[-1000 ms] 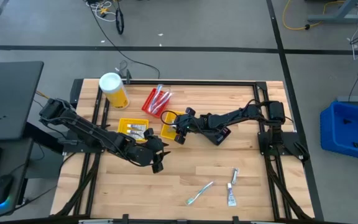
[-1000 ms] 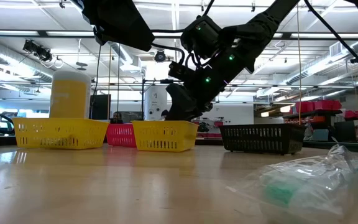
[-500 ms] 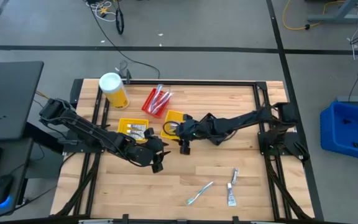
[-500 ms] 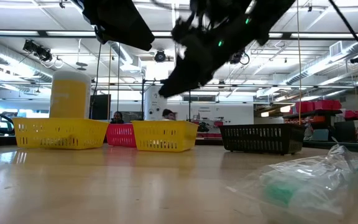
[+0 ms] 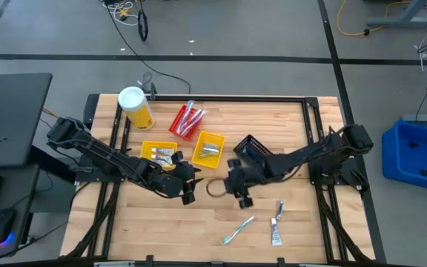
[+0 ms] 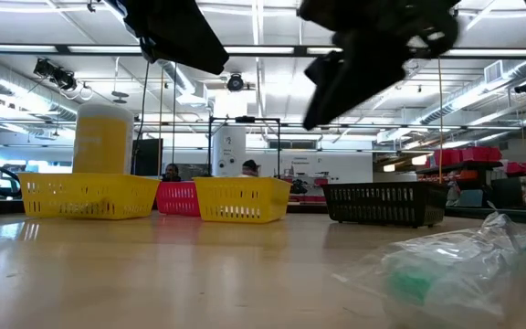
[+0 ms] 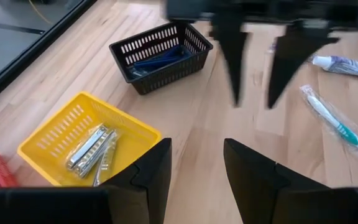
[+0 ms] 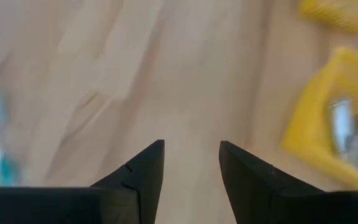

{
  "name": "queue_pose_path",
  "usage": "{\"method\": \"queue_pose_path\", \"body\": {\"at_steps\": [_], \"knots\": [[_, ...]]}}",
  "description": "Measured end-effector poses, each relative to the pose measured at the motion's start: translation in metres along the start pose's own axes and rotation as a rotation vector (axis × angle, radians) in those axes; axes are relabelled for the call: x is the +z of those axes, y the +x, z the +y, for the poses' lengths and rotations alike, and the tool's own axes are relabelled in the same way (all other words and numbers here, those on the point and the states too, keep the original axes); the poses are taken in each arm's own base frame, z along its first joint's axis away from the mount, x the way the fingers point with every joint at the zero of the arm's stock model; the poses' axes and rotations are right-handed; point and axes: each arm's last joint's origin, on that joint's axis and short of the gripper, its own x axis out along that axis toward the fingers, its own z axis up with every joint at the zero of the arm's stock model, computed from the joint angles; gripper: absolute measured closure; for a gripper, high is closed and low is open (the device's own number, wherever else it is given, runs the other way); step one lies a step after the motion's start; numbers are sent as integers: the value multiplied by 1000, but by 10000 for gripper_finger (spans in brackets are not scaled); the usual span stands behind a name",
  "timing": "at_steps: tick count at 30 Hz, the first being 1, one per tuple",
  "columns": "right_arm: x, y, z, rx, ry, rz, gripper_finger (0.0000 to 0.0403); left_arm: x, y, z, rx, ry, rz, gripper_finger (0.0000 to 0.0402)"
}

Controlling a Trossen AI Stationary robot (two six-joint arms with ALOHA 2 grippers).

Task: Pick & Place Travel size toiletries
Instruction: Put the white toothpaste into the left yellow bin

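Near the table's front edge lie a wrapped green toothbrush [image 5: 237,230], a small white toothpaste tube and a wrapped nail clipper. My right gripper [image 5: 242,199] hangs open above bare wood just behind them, nothing between its fingers [image 8: 191,163]. Left of it, my left gripper [image 5: 187,193] stands open and empty [image 7: 196,168], pointing at the right gripper [image 7: 253,68]. Silver-wrapped items lie in the middle yellow bin [image 5: 209,148]. Blue items lie in the black bin [image 7: 160,56].
A red bin [image 5: 187,121] with pink items and a second yellow bin [image 5: 159,153] stand at the back left. A large yellow canister with a white lid [image 5: 136,107] stands in the far left corner. The wrapped toothbrush [image 6: 446,265] lies close to the low camera.
My right gripper has risen from over the middle yellow bin and swung toward the table's near edge and a little to the right. It has tipped to point more steeply down. The yellow bin it covered now shows whole, with its contents.
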Motion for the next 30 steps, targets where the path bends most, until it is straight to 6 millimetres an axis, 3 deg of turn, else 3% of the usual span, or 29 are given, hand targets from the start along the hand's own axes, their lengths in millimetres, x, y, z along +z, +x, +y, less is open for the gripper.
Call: {"method": "queue_pose_path", "body": {"at_steps": [7, 14, 23, 30], "knots": [[-15, -4, 32, -59, 0, 164, 243, 0, 0, 0, 0, 16, -1, 248], [-33, -12, 54, 1, 193, 351, 247, 0, 0, 0, 0, 16, -1, 248], [-52, -25, 78, 95, 753, 671, 249, 0, 0, 0, 0, 10, -1, 248], [-52, -26, 83, 21, 1110, 745, 250, 0, 0, 0, -1, -11, 0, 248]]}}
